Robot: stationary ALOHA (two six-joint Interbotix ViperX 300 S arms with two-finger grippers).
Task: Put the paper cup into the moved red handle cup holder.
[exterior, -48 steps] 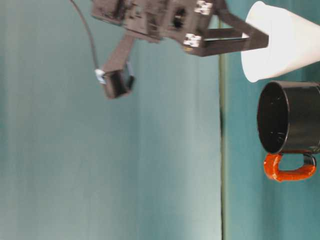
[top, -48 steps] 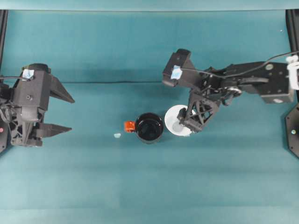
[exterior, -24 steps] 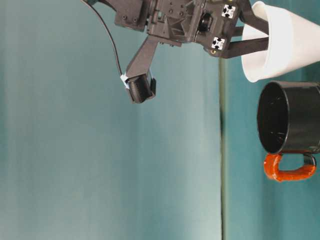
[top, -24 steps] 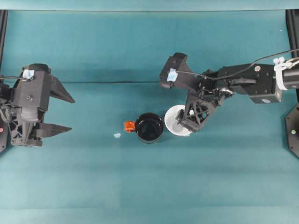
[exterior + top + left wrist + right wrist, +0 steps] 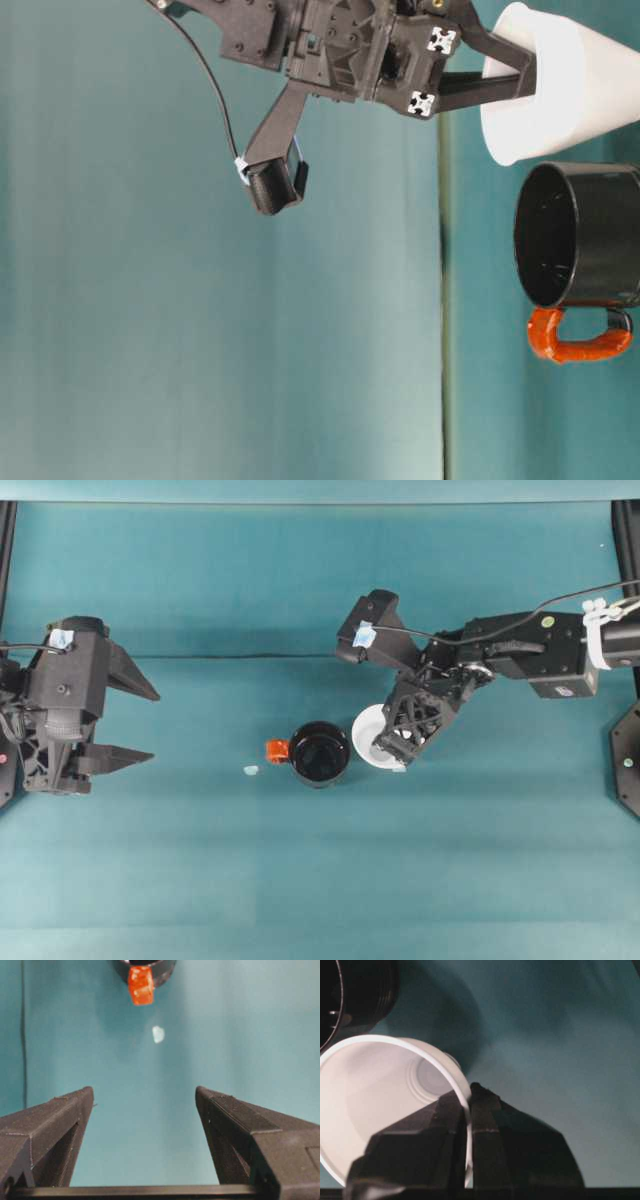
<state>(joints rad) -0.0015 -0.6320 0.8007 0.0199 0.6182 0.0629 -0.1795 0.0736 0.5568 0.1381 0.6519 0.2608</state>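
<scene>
Right gripper (image 5: 392, 748) pinches the paper cup (image 5: 371, 736) by its rim wall (one finger inside, one outside), mid-worktop, just beside the red handle cup holder (image 5: 320, 754). Left gripper (image 5: 140, 723) is spread wide, holding nothing, near the left edge.

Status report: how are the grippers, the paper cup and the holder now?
Right gripper shut on paper cup rim. Left gripper open, far off. Cup beside red handle cup holder, not in. Holder's mouth clear.

No legible text, label, brand, number or sign found on any surface. Small white square markers with black patterns sit on the right arm's wrist (image 5: 428, 70); they carry no readable characters.
</scene>
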